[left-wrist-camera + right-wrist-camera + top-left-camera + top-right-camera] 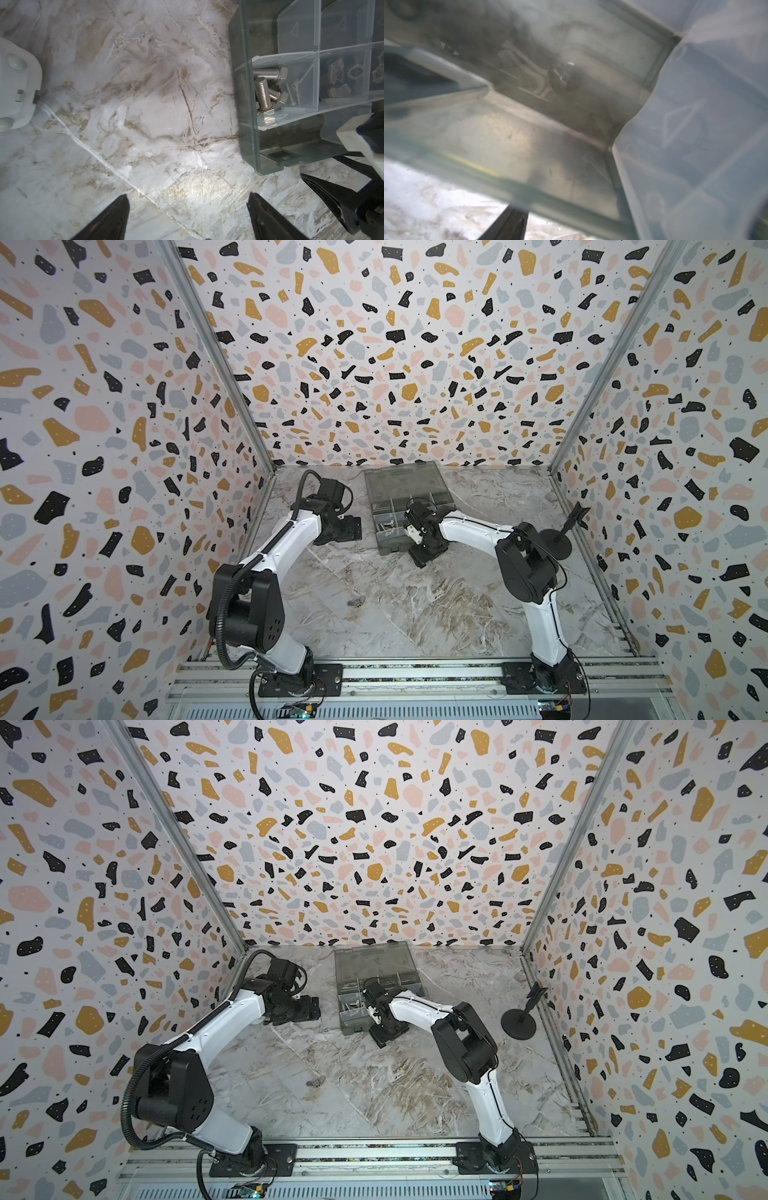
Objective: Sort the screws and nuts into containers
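- Translucent grey plastic organiser box stands at the marble table's far edge; embossed triangles mark its compartments (a moulded mark in the right wrist view is too blurred to read).
- Threaded silver screws lie in one compartment, winged silver nuts in its neighbour.
- Left gripper: jaws wide above the table.
- Right gripper, at the box's near edge: jaw spread cannot be told.
- Small grey piece toward the table's left edge: unidentifiable.

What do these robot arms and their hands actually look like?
The left arm and right arm have white shells with chunky black joints. A ribbed black hose runs along the left, a thin black cable along the right. The left hand has pointed black fingers.
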Controlling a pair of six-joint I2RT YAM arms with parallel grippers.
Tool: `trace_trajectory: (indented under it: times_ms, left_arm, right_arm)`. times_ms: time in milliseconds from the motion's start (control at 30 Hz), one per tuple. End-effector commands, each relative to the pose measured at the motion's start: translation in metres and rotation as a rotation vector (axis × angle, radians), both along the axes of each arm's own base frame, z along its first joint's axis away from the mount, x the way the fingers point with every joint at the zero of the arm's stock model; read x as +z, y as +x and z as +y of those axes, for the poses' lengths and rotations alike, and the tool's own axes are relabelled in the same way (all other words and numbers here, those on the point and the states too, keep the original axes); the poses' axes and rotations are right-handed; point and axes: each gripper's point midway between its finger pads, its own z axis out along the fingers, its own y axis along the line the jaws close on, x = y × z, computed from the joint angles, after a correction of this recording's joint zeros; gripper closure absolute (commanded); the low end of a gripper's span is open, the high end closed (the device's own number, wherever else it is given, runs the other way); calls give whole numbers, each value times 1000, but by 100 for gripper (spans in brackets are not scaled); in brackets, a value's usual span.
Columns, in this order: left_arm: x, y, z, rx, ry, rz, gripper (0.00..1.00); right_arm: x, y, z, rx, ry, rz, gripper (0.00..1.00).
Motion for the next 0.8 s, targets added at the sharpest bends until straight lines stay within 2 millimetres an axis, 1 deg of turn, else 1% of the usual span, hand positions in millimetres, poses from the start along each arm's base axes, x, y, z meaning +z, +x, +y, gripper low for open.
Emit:
trace_trajectory:
  times_ms: [0,133,333,633,767]
  left_arm:
    - [5,1,-1,-10,-13,-13,10]
    - [7,0,-2,-11,-20,-14,10]
    - [9,-2,-4,-15,-36,-14,10]
    - [6,-3,-8,-22,-57,-9,10]
    - [6,-2,-10,-25,-66,-8,11]
  right_arm:
    - [5,22,10,29,25,-89,32]
    - [5,29,8,28,3,-114,32]
    - [-3,31,8,38,-10,-108,32]
    - [-7,24,15,51,22,-60,55]
    - [-13,20,16,49,18,-25,59]
